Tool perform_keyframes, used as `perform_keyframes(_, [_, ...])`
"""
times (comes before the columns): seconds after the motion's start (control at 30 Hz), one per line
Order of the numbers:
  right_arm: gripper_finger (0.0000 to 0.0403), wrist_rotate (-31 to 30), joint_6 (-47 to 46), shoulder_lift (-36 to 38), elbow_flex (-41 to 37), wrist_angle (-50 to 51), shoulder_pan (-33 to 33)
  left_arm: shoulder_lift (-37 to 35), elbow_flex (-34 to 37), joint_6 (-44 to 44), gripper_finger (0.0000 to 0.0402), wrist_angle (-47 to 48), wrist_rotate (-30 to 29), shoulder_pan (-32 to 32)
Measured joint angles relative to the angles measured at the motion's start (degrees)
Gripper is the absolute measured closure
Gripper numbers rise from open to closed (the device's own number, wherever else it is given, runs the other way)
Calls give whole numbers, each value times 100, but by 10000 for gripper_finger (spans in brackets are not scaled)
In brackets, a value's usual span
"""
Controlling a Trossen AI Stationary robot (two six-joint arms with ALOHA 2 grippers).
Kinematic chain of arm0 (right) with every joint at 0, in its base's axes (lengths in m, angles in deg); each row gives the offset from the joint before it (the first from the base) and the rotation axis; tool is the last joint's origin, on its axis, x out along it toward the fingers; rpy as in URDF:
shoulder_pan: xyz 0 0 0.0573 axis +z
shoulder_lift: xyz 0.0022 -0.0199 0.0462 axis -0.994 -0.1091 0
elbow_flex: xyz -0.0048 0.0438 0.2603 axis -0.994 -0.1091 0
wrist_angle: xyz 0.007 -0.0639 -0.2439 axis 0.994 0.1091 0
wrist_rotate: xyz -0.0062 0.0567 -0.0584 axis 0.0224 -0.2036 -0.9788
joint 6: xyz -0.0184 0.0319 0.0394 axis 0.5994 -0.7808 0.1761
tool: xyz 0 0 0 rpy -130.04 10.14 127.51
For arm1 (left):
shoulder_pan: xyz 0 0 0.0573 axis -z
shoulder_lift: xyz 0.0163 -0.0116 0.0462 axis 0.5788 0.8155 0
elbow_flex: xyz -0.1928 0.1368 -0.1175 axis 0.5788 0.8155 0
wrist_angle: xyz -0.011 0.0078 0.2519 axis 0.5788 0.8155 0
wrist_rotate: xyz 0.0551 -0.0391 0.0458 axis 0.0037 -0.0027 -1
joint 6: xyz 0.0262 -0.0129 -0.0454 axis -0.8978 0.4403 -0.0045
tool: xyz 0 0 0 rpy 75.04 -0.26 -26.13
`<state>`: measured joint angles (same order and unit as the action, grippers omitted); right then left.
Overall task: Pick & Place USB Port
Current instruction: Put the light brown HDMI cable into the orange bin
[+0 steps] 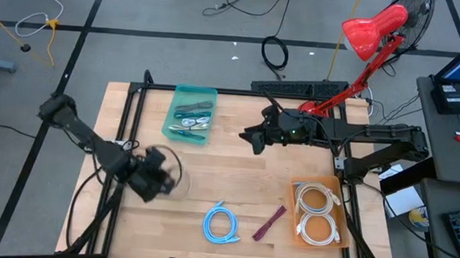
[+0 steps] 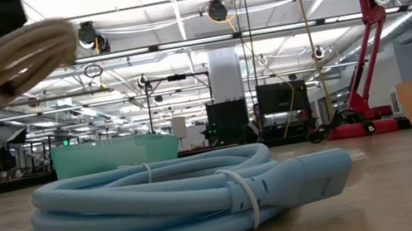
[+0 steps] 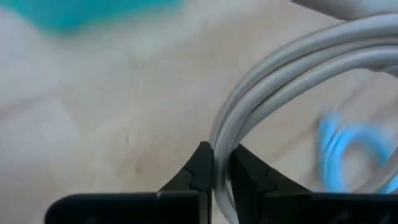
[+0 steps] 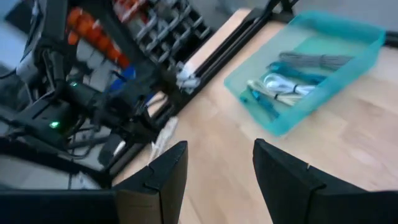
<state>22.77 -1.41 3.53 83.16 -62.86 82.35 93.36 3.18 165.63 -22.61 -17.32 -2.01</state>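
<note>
A coiled white cable (image 3: 292,68) is held in my left gripper (image 3: 221,154), above the table's left near part (image 1: 159,179). The low view shows the coil (image 2: 11,54) lifted clear of the wood. A light-blue coiled cable (image 1: 220,224) lies flat near the near edge (image 2: 170,201), with a maroon cable (image 1: 270,223) beside it. My right gripper (image 4: 214,167) is open and hovers over the table's middle far part (image 1: 255,138), touching nothing; the teal bin (image 4: 311,68) lies ahead of it. My left gripper pinches the white coil's bundled strands (image 3: 225,134) between its two fingers, which lie across the strands. Several loops pass through the gap together. The coil is lifted clear of the table and arcs away beyond the fingertips.
The teal bin (image 1: 191,113) at the far middle holds several cables. An orange bin (image 1: 318,213) at the near right holds two white coiled cables. A red desk lamp (image 1: 372,34) stands at the far right corner. Bare wood lies between the bins.
</note>
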Motion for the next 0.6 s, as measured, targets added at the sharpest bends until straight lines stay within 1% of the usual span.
perform_keyframes(0.1, [232, -314, -219, 0, 0, -169, 1, -331, -4, -34, 373, -169, -852, -449])
perform_keyframes(0.2, [232, -631, -404, 0, 0, -320, 14, -497, -4, -77, 373, -563, -1823, -890])
perform_keyframes(0.23, [232, -748, -420, 0, 0, -391, 37, -527, -4, -195, 373, -785, -2091, -1039])
perform_keyframes(0.3, [232, -961, -391, 0, 0, -591, 89, -551, -4, -800, 373, -1568, -2471, -1356])
perform_keyframes(0.4, [232, -1128, -236, 0, 0, -982, 204, -547, -4, -1942, 373, -2762, -2584, -1858])
perform_keyframes(0.47, [232, -1454, -186, 0, 0, -1107, 326, -476, -34, -2248, 373, -3253, -2606, -2210])
perform_keyframes(0.53, [232, -1916, -83, 0, 0, -1207, 469, -378, -160, -2398, 373, -3194, -2536, -2601])
perform_keyframes(0.6, [232, -2348, 56, 0, 0, -1317, 609, -219, -392, -2570, 373, -3023, -2342, -3060])
